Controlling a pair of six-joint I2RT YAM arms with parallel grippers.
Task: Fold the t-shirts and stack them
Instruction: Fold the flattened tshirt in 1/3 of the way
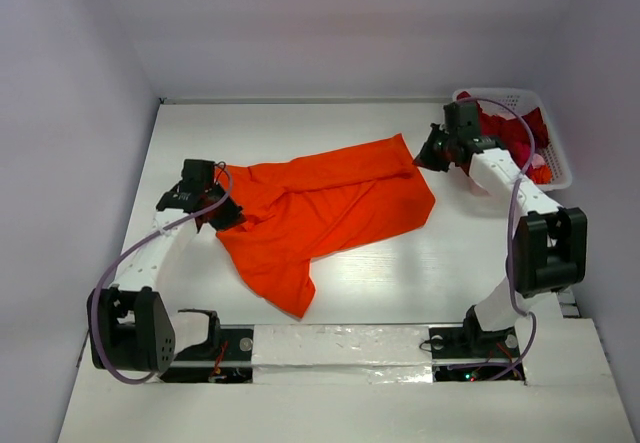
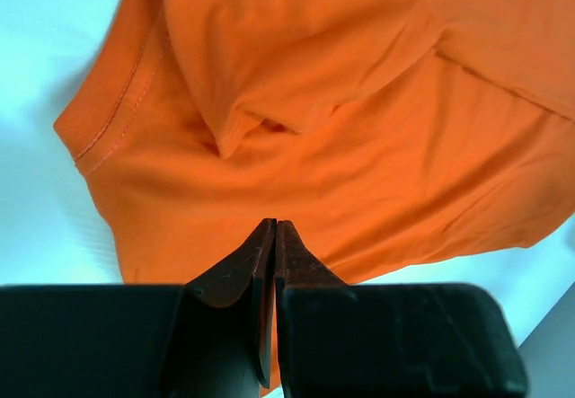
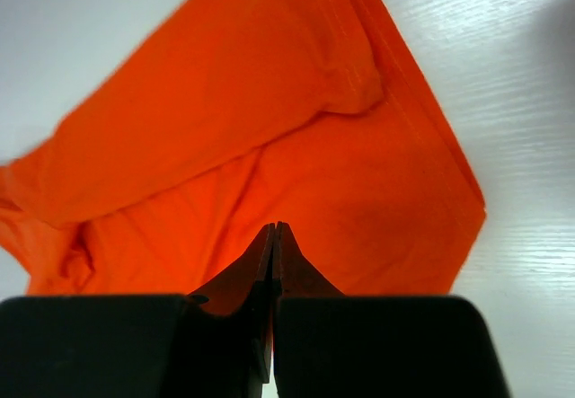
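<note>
The bright orange t-shirt (image 1: 330,203) lies crumpled and partly spread on the white table, one sleeve bunched at its left. My left gripper (image 1: 226,211) is over the shirt's left edge. In the left wrist view it (image 2: 274,224) is shut, tips together, with the orange cloth (image 2: 341,128) lying beyond and beneath them. My right gripper (image 1: 428,153) is by the shirt's far right corner. It (image 3: 276,225) is also shut, above the orange cloth (image 3: 269,137), with nothing seen pinched. A dark crimson t-shirt (image 1: 515,133) is heaped in the basket.
The white latticed basket (image 1: 558,158) stands at the back right, right behind the right arm. White walls enclose the table on the left, back and right. Bare tabletop (image 1: 280,128) shows behind the shirt and in front of it at the right (image 1: 420,273).
</note>
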